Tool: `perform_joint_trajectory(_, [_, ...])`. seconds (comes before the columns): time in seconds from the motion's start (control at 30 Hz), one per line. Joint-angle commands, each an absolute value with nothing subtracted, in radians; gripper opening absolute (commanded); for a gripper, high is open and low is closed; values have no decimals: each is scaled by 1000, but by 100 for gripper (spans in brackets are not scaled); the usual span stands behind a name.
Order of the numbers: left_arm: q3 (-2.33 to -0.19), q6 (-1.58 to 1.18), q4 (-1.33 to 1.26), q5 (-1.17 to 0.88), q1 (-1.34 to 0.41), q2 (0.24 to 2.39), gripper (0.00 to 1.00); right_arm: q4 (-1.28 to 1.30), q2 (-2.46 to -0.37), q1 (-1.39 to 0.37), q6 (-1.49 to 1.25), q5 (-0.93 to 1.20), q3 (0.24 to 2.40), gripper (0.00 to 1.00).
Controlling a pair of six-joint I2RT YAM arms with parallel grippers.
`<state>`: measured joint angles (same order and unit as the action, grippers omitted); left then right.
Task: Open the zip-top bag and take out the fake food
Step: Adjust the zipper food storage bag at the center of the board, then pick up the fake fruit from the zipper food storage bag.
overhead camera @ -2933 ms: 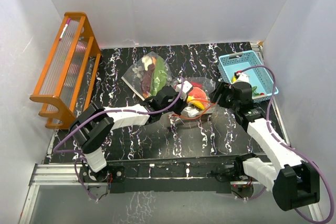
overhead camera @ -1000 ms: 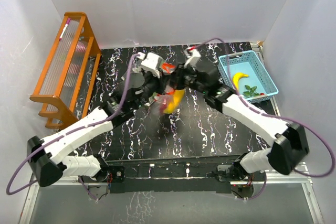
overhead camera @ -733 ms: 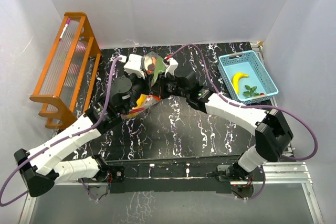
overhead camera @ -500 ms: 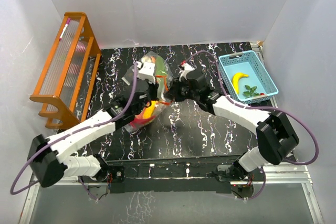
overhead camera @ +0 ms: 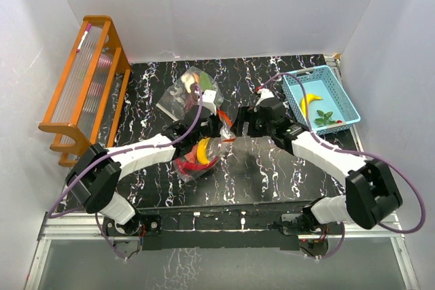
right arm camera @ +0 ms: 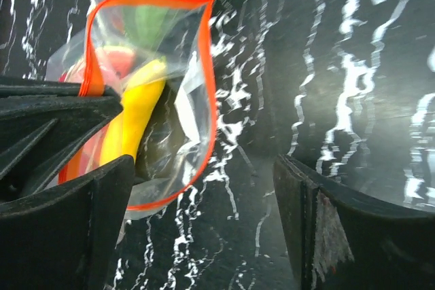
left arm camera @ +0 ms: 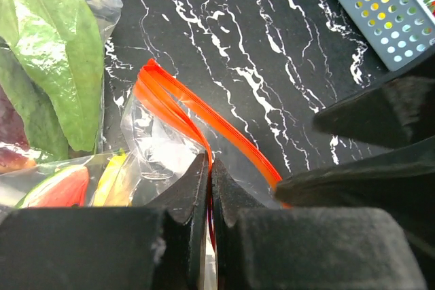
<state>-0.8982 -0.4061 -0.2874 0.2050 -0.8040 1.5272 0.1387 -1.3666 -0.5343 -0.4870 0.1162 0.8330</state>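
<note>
My left gripper is shut on the orange zip rim of a clear zip-top bag over the middle of the table. The bag's mouth gapes open in the right wrist view. Inside it are a yellow banana and red pieces. My right gripper is open and empty just right of the rim, its fingers either side of bare table. The light-blue basket holds another banana, a green leafy piece and a red chilli.
A second clear bag with green leaves and dark pieces lies behind the left gripper; it also shows in the left wrist view. An orange wooden rack stands at the far left. White walls enclose the table.
Both arms have gone up and come down again with the bag. The bag now hangs a little higher than at first, and the right gripper stands open beside the rim.
</note>
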Motion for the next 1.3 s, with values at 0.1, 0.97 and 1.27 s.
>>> perform_joint_trajectory(0.1, [-898,-460,-356,122,-755,1508,0,188,-1145,-366,-373,-118,834,92])
perform_joint_trajectory(0.97, [-839,-437,-371,108,-740,1432,0,-1080,-1455,-181,35,-325,260,98])
perform_joint_trajectory(1.27, [-856,-451,-390,63,-730,1493,0,-1578,-1623,-124,43,-185,78,98])
